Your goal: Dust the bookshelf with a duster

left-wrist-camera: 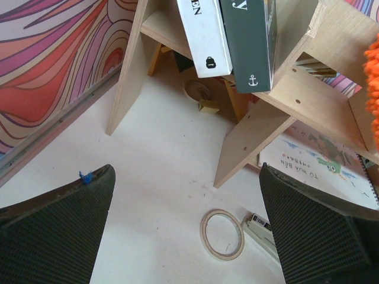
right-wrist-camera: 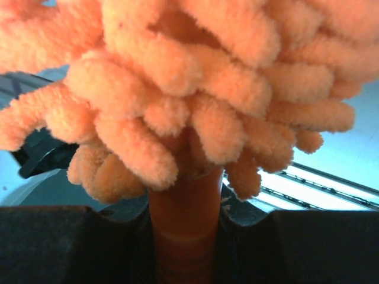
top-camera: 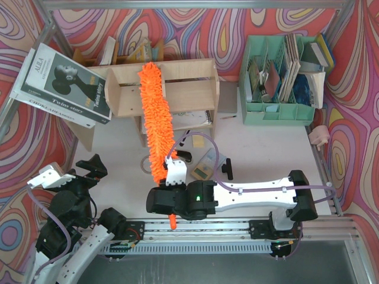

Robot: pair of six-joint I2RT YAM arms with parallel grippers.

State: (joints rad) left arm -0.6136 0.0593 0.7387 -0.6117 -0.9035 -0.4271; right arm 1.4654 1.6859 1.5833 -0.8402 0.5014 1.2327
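- right gripper: clamped narrow on the duster's handle, a smooth orange plastic rod. The dark matte fingers press on it from both sides.
- Just above the clamp the handle disappears into the duster head, a mass of fat, soft chenille noodles in bright orange.
- From overhead, the right gripper sits near the table's front edge and a short stub of handle pokes out behind the wrist.
- duster: a long fuzzy strip running away from the arm. Its far end lies on top of the bookshelf and its middle hangs over the front edge of that board, left of centre.
- bookshelf: pale plywood with flat boards, square edges and visible ply layers. It has two tiers, upright dividers and slab legs, and stands on the matte white table.
- left gripper: spread wide with nothing between the jaws. Its textured black pads frame bare table, well short of the shelf leg.
- Overhead, the left gripper is raised high at the table's left side, apart from the duster.
- Below it a thin tape ring lies flat on the table.
- A white book and a dark book with an anchor mark on its spine stand side by side on the shelf.
- A spiral-bound picture book lies flat under the shelf.
- The dark book's large glossy cover shows tilted at the shelf's left end.
- A mint-green slotted plastic organiser sits at the right rear, packed with upright books.
- The backdrop is swirl-printed fabric in red, purple and yellow.
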